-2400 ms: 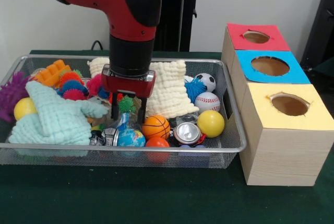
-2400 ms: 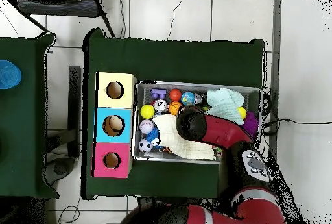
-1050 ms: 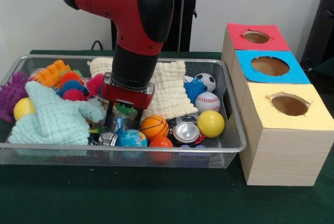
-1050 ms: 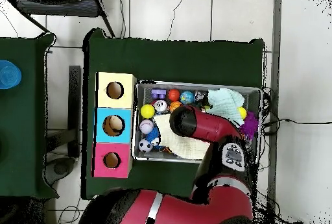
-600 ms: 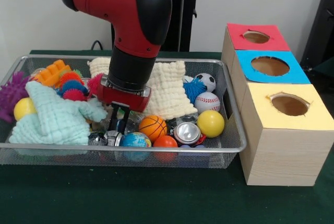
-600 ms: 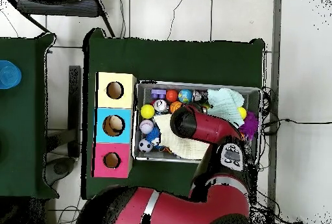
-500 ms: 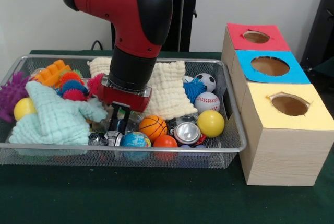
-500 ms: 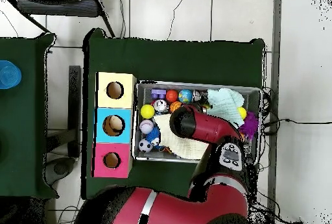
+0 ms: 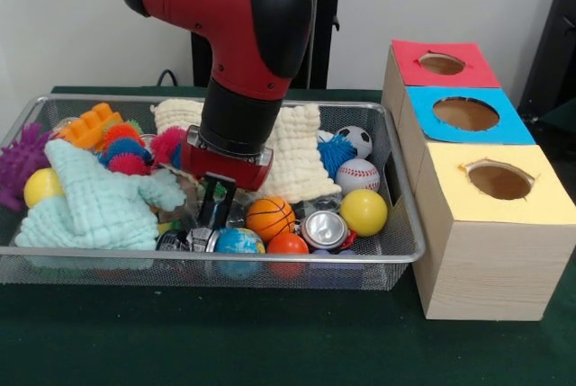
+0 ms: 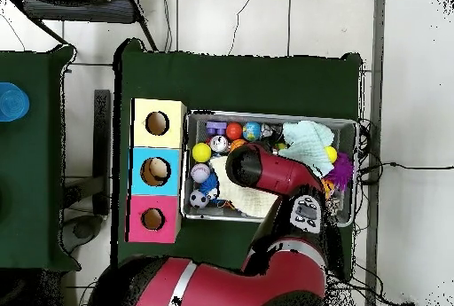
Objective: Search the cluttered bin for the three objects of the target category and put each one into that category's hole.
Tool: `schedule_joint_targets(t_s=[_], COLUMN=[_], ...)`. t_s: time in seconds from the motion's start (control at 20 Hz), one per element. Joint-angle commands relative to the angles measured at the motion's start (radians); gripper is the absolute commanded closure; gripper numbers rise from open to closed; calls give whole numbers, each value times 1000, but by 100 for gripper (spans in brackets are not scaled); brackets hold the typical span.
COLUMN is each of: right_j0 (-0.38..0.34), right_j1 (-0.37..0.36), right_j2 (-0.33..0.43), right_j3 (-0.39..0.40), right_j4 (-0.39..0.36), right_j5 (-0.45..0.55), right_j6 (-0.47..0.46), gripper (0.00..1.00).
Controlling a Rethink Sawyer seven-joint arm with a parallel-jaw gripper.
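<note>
Progress looks early: gripper (image 9: 214,209) sits low in the wire bin (image 9: 400,224), whether gripping anything I cannot tell. Basketball (image 9: 269,218), globe ball (image 9: 238,242) beside it; red (image 9: 442,64), blue (image 9: 466,113), yellow (image 9: 499,181) holes well apart.

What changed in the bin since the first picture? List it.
The gripper came down among the toys by the basketball, and its fingers closed in. The globe ball was nudged toward the boxes; the green spiky toy is no longer fully visible. The cloths, the yellow ball and the boxes stayed put.
</note>
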Motion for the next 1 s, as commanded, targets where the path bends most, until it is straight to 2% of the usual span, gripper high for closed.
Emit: schedule_joint_targets(t_s=[0.05, 0.45, 0.75, 0.85, 1.0], right_j0=[-28, -67, -69, -84, -57], right_j1=[-55, -164, -229, -262, -313], right_j2=[88, 155, 175, 200, 176], right_j3=[69, 176, 223, 249, 277], right_j4=[42, 33, 42, 35, 49], right_j5=[177, 97, 96, 48, 92], right_j6=[164, 170, 182, 183, 202], gripper=[100, 100, 100, 100, 100])
